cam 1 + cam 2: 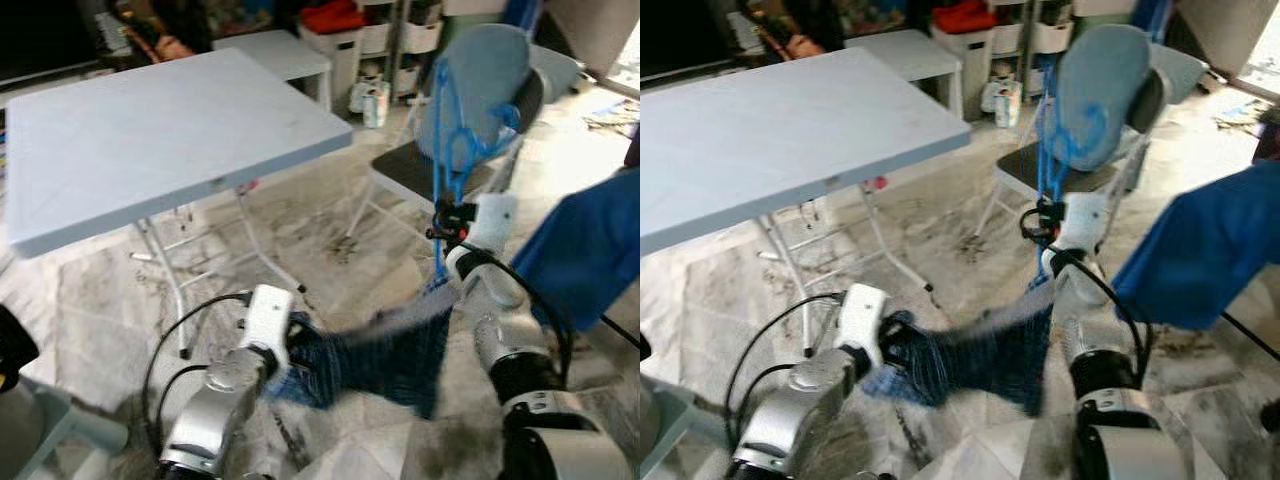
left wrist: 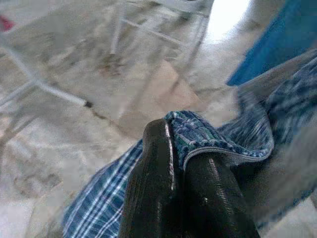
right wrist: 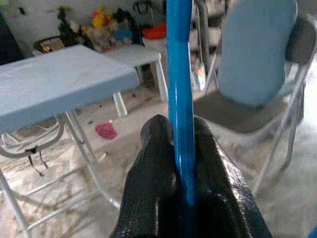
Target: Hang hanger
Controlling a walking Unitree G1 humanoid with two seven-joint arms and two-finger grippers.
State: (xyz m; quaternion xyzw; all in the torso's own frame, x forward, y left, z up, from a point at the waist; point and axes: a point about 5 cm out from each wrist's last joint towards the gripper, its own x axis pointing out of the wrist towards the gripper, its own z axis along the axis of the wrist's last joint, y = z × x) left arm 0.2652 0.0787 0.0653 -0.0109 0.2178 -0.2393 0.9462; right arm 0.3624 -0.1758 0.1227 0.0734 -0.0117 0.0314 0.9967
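Hanger [image 1: 452,120], of blue plastic, is held upright in the right half of the scene, its upper part standing in front of the grey backrest of the folding chair [image 1: 480,80]. The right gripper [image 3: 181,148] is closed on the hanger's straight blue bar, one black finger on each side, as the right wrist view shows plainly. The grip is taken low on the bar, presumably so that the top is left free for hooking.

A dark blue checked garment [image 1: 385,350] is stretched low across the near floor between the two arms. Its right end rises toward the hanger; whether it is still threaded on the hanger cannot be told, the frames being blurred there. Its left end is pinched in the left gripper [image 2: 181,163], whose fingers are shut on a folded hem. The cloth is, it is judged, being pulled sideways off the hanger.

A pale folding table [image 1: 150,130] stands to the far left, well apart from both grippers. A bright blue cloth [image 1: 590,250] hangs at the right edge, near the right arm. No rail or hook for hanging can be made out.
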